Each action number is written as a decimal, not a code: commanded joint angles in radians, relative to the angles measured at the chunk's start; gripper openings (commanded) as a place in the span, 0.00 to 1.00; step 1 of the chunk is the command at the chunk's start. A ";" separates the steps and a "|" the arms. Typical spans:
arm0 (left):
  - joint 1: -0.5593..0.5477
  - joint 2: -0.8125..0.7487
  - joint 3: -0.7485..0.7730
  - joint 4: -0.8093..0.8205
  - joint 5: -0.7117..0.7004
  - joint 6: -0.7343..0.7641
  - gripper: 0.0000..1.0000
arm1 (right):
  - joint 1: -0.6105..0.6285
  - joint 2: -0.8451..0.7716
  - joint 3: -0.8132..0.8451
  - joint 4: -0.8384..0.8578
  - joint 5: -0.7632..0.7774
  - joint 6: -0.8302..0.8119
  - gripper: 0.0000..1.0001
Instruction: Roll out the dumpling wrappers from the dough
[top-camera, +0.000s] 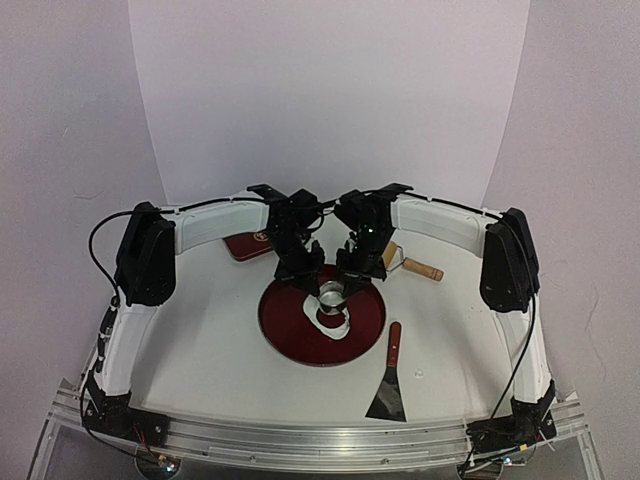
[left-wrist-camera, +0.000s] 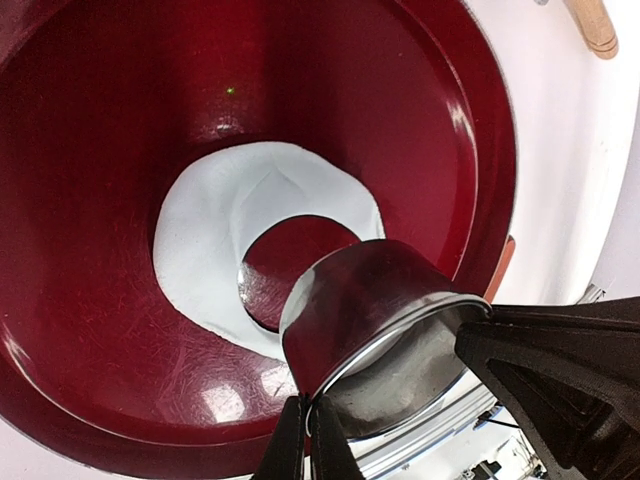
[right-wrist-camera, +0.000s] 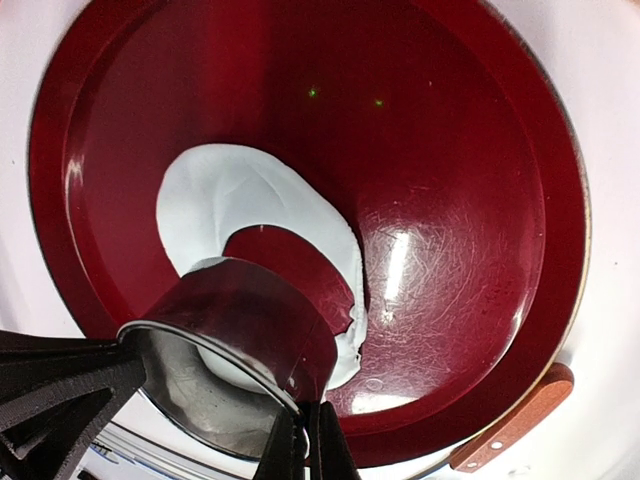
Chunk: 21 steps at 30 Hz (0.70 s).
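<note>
One sheet of dough (top-camera: 340, 325) lies flat in the single round tray (top-camera: 275, 320) at the middle of the white surface (top-camera: 200, 350). The dough is soft, matt white and uneven in outline, with one clean round hole through which the glossy dark red tray, finely scratched, shows.

One shiny metal ring (left-wrist-camera: 370, 300) hangs tilted just above the hole's edge. Its wall mirrors the red tray. The left fingers (left-wrist-camera: 308, 420) pinch the ring's thin wall, and the right fingers (right-wrist-camera: 303, 425) are clamped on its rim from the other side. A pale patch sits inside the ring in the right wrist view; I cannot tell what it is.

Beside the tray lies one scraper (top-camera: 390, 375) with a flat metal blade and a reddish wooden handle. One wooden rolling pin (top-camera: 415, 266) lies behind it.
</note>
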 joint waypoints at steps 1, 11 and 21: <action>0.005 -0.043 -0.059 -0.056 -0.016 0.009 0.00 | -0.026 -0.052 -0.039 0.011 0.043 0.010 0.00; 0.004 -0.025 -0.094 -0.032 -0.018 0.019 0.00 | -0.026 -0.027 -0.103 0.073 0.017 0.002 0.00; 0.004 -0.016 -0.141 -0.004 -0.005 0.024 0.01 | -0.026 -0.005 -0.135 0.085 0.018 -0.007 0.00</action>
